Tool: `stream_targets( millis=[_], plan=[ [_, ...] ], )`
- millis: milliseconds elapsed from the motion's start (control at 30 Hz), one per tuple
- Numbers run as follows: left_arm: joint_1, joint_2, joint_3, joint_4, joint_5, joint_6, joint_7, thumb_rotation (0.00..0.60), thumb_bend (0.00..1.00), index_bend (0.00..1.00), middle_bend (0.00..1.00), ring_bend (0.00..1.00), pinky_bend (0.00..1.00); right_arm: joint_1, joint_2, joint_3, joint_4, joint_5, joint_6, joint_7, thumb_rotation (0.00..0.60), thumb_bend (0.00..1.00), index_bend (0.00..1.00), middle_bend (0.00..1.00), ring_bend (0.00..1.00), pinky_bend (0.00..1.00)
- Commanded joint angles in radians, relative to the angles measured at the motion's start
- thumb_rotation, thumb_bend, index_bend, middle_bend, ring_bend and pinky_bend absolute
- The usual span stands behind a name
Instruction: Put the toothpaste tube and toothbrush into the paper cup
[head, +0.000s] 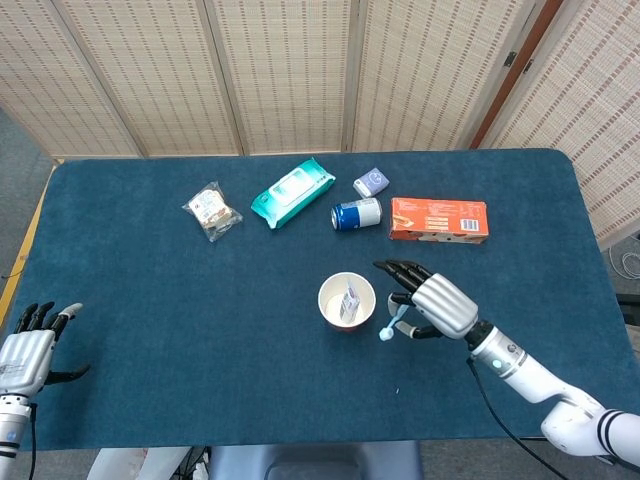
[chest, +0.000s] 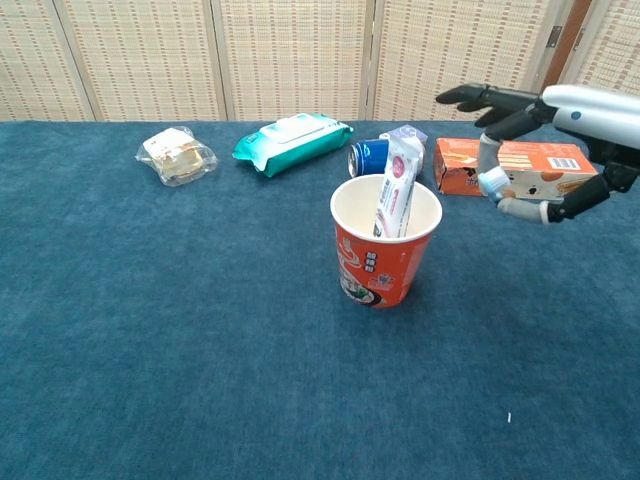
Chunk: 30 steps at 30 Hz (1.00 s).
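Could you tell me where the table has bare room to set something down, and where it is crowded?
Bare cloth lies left of the paper cup, between it and the left hand, and along the front edge. The back is crowded: snack bag, wipes pack, can, orange box. Right of the cup, the right hand holds the toothbrush.
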Motion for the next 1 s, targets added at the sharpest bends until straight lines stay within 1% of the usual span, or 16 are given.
stream_targets(
  millis=[33, 433, 1000],
  plan=[
    [0.000, 0.000, 0.000, 0.000, 0.001, 0.001, 0.000, 0.600, 0.00, 0.15, 0.27, 0.09, 0.00, 0.003, -0.007, 0.012, -0.008, -0.007, 0.018, 0.014, 0.600, 0.29, 0.60, 0.00, 0.00, 0.14],
    [0.000, 0.001, 0.000, 0.001, 0.000, -0.001, -0.003, 0.600, 0.00, 0.15, 0.27, 0.09, 0.00, 0.009, -0.005, 0.038, -0.054, -0.012, 0.063, 0.114, 0.600, 0.29, 0.60, 0.00, 0.00, 0.14],
    [0.001, 0.003, -0.001, 0.000, -0.001, 0.002, -0.008, 0.600, 0.00, 0.15, 0.27, 0.09, 0.00, 0.036, -0.009, 0.035, -0.112, -0.014, 0.035, 0.260, 0.600, 0.29, 0.60, 0.00, 0.00, 0.14]
  ],
)
